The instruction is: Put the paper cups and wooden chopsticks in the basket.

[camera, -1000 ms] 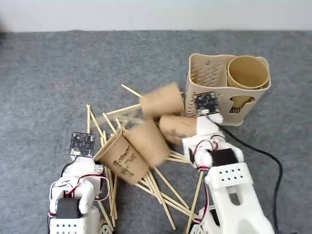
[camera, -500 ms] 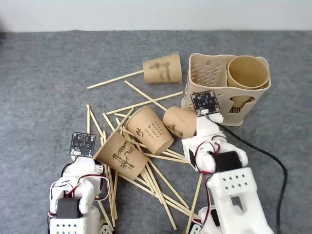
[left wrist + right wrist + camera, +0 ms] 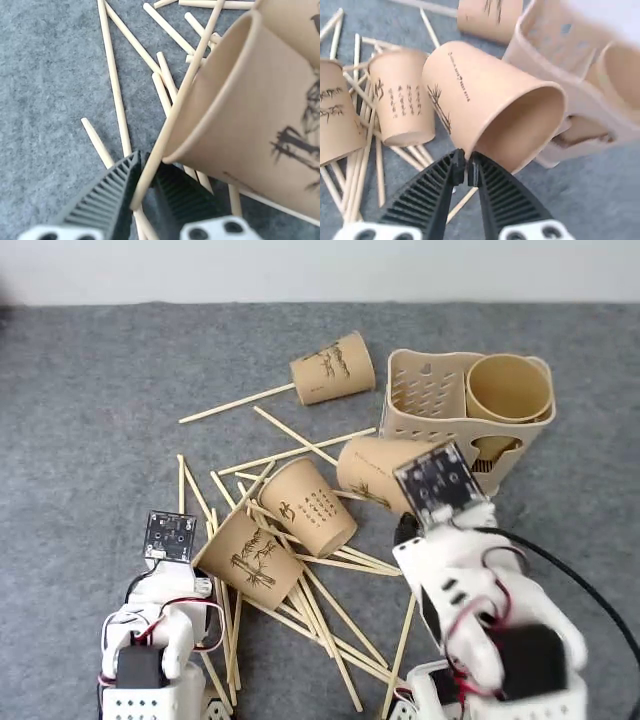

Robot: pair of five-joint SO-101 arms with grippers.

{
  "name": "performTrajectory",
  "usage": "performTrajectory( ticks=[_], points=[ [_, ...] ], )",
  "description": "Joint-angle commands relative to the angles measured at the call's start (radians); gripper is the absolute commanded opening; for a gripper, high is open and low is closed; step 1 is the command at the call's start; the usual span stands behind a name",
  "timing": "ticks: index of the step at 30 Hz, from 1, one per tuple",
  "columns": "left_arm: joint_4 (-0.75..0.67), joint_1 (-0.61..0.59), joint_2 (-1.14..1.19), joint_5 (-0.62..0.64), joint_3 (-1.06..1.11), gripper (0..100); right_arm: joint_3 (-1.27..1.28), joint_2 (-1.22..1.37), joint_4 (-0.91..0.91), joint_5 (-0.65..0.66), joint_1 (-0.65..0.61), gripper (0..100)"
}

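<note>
High view: steeply down on the tabletop (image 3: 80,370) from behind both arms. Wrist views sit close over left tool (image 3: 145,165) and right tool (image 3: 466,160) — the right's shares the basket (image 3: 540,50) with it.

Five paper cups (image 3: 310,505), one basket (image 3: 430,390), and chopsticks (image 3: 240,403) too tangled to count.

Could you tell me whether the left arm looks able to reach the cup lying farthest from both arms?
Probably not yet: the left gripper is shut and empty, and the far cup lies well beyond it, past a nearer cup.
</note>
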Motion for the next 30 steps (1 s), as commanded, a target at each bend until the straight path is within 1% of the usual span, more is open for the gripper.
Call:
performTrajectory(
  ticks=[1, 6, 9, 13, 17, 23, 30],
  points=[
    [0.005, 0.006, -0.014, -0.002, -0.019, 1, -0.150, -0.015, 0.008, 0.086, 0.005, 0.8],
    [0.005, 0.006, -0.014, -0.002, -0.019, 1, -0.272, 0.019, -0.001, 0.203, 0.018, 0.8],
    [0.005, 0.006, -0.014, -0.002, -0.019, 1, -0.341, 0.082, -0.022, 0.269, 0.125, 0.8],
    [0.005, 0.006, -0.014, -0.002, -0.019, 1, -0.407, 0.182, -0.131, 0.405, 0.311, 0.8],
    [0.005, 0.006, -0.014, -0.002, -0.019, 1, -0.468, 0.278, -0.220, 0.522, 0.410, 0.8],
    [0.005, 0.006, -0.014, -0.002, -0.019, 1, -0.555, 0.409, -0.232, 0.683, 0.501, 0.8],
    [0.005, 0.006, -0.014, -0.002, -0.019, 1, -0.598, 0.539, -0.232, 0.767, 0.522, 0.8]
  ],
)
